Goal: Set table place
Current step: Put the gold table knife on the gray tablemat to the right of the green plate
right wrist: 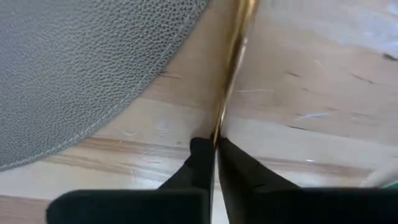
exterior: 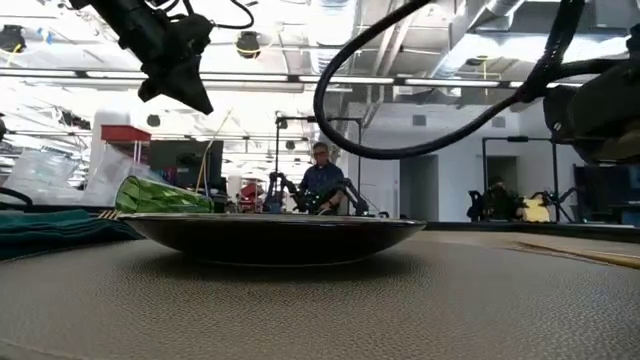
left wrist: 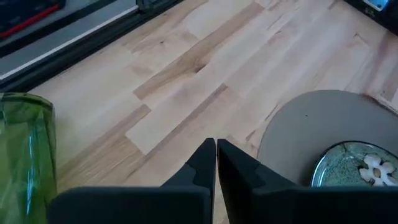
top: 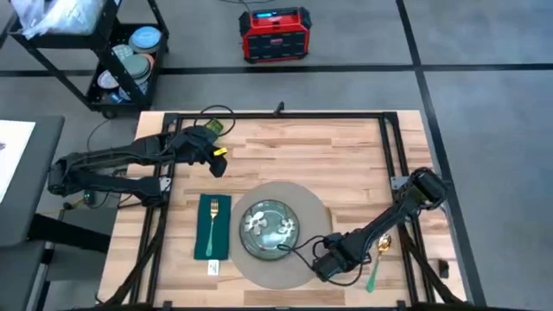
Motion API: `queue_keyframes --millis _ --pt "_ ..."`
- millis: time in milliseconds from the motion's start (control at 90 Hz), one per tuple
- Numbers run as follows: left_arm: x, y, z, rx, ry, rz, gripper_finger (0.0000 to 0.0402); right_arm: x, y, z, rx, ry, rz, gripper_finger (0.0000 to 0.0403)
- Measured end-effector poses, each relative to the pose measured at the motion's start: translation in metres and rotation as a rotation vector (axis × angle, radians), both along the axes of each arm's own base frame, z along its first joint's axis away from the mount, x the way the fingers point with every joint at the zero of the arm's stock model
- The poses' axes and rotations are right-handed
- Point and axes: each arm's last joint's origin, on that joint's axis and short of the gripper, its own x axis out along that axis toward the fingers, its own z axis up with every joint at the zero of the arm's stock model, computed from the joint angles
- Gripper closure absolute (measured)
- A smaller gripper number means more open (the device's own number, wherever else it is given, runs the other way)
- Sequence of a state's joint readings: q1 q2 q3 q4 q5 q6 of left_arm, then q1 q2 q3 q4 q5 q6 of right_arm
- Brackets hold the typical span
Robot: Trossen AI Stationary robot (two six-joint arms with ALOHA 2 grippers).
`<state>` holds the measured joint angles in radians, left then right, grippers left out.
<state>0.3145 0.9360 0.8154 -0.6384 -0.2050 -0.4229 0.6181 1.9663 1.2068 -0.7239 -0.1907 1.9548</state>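
Note:
The round grey placemat (top: 313,226) lies on the wooden table (top: 346,155) with a floral plate (top: 270,229) on it. To its left, a gold fork (top: 213,216) rests on a dark green napkin (top: 212,242). My right gripper (top: 321,269) is low at the placemat's near right edge (right wrist: 93,74), shut on a thin gold utensil (right wrist: 233,56) seen edge-on. My left gripper (top: 218,164) hangs shut and holding nothing above the table's far left part, near a green glass (left wrist: 25,155). My right gripper pinches the thin gold utensil (right wrist: 217,127) between its two fingertips (right wrist: 200,152). The utensil runs on ahead of the fingers, along the table beside the placemat's edge. Whether it rests on the wood or is lifted, I cannot tell.
A gold spoon with a green handle (top: 377,263) lies on the table right of my right gripper. Black frame rails (top: 393,147) run along the table's sides. A black cart (top: 121,60) and a red box (top: 275,34) stand on the floor beyond the table.

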Motion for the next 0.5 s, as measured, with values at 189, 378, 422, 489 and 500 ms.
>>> queue_keyframes --millis 189,378,422,489,500 --pt "-0.002 0.004 0.0 0.0 0.001 0.023 0.0402 0.003 0.002 0.011 -0.033 -0.027 0.015 0.0403" --pt "-0.002 0.005 0.0 0.001 0.001 0.029 0.0402 0.012 0.003 0.022 -0.106 -0.113 0.036 0.0402" --pt "-0.002 0.005 0.0 0.001 0.001 0.029 0.0402 0.014 0.004 0.026 -0.106 -0.13 0.033 0.0402" --pt "-0.002 0.005 0.0 0.001 0.001 0.029 0.0402 0.016 0.005 0.029 -0.097 -0.137 0.037 0.0402" --pt "-0.002 0.005 0.0 0.001 0.001 0.029 0.0402 0.016 0.005 0.029 -0.096 -0.137 0.038 0.0402"
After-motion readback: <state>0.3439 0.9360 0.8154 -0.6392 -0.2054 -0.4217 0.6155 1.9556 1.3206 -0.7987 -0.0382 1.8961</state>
